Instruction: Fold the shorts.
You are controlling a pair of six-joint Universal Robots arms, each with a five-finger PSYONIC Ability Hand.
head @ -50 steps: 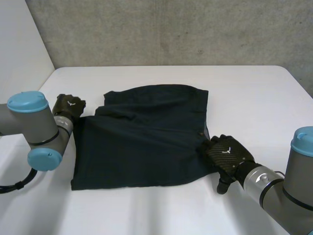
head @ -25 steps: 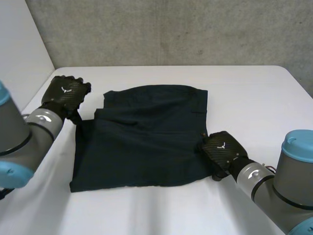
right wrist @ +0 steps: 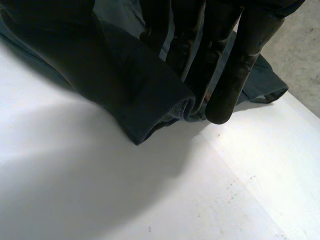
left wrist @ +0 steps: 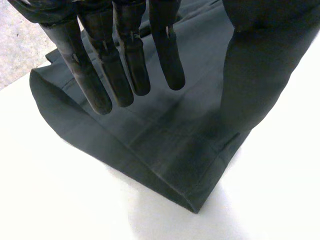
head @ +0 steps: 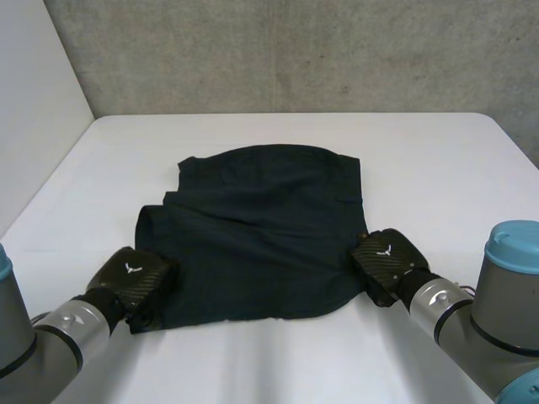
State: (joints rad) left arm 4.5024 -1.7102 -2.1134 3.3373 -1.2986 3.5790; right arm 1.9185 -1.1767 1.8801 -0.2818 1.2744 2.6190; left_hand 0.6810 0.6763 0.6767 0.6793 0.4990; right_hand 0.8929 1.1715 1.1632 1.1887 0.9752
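Dark shorts (head: pixel 261 227) lie spread out in the middle of a white table (head: pixel 438 160). The right hand (head: pixel 386 263) sits at their near right corner, its straight fingers (right wrist: pixel 240 65) pinching the raised hem against the thumb, probably to lift it for a fold. The left hand (head: pixel 139 278) hovers over the near left corner with fingers (left wrist: pixel 125 75) straight and close together, holding nothing, seemingly ready to grip.

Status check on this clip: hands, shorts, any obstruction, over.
Left hand open, fingers straight over the near-left corner of the shorts. Right hand pinching the right hem, raised off the table. Nothing in the way.
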